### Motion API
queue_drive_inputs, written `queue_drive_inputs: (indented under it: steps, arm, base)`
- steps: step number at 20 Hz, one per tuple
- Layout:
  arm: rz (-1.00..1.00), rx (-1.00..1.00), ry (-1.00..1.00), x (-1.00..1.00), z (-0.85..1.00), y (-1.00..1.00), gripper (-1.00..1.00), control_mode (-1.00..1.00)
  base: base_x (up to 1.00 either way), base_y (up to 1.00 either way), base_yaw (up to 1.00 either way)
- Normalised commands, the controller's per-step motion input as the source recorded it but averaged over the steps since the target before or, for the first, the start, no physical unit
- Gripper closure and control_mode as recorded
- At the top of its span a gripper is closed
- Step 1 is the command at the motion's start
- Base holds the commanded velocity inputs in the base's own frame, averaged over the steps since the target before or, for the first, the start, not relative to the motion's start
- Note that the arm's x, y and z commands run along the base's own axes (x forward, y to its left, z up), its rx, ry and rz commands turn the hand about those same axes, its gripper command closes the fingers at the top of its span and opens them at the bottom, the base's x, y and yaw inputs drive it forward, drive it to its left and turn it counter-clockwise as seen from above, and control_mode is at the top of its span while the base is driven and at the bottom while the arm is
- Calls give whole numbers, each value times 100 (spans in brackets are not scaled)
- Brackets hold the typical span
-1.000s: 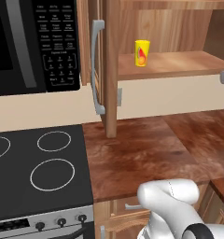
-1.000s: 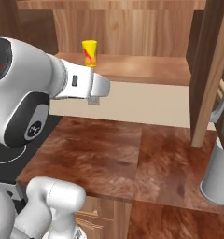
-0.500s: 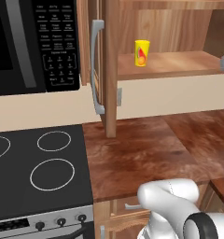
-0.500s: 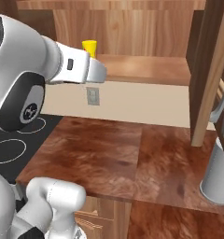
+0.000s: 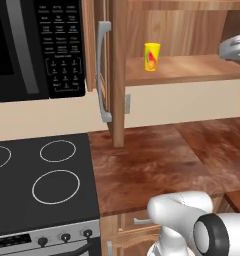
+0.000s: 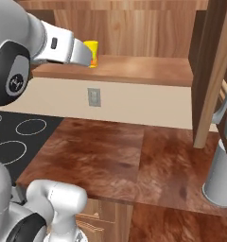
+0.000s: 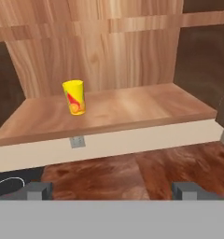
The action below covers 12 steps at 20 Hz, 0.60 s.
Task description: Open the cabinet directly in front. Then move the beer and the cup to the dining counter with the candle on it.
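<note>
My tool (image 7: 112, 190) is open and empty, its two dark fingertips (image 7: 38, 190) set wide apart. One bright yellow cup (image 7: 74, 97) with a red-orange mark, bearing no legible writing, stands upright on the left part of the shelf of the medium-brown wooden cabinet (image 5: 117, 75), whose two doors are swung open. One grey wall outlet (image 7: 77, 141) sits below the shelf, above the reddish-brown table (image 5: 157, 160). The microwave keypad (image 5: 59, 47) carries print too small to read.
</note>
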Motion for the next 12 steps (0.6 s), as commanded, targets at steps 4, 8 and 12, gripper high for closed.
queue_drive_inputs:
  steps: [4,8,12]
  arm:
    - [0,8,0,41,0,44,-100,-100]
    - [0,14,-1,40,0,27,-100,-100]
    - [3,12,-1,41,-14,6,-100,-100]
  base:
    - [0,0,0]
    - [0,0,0]
    - [0,0,0]
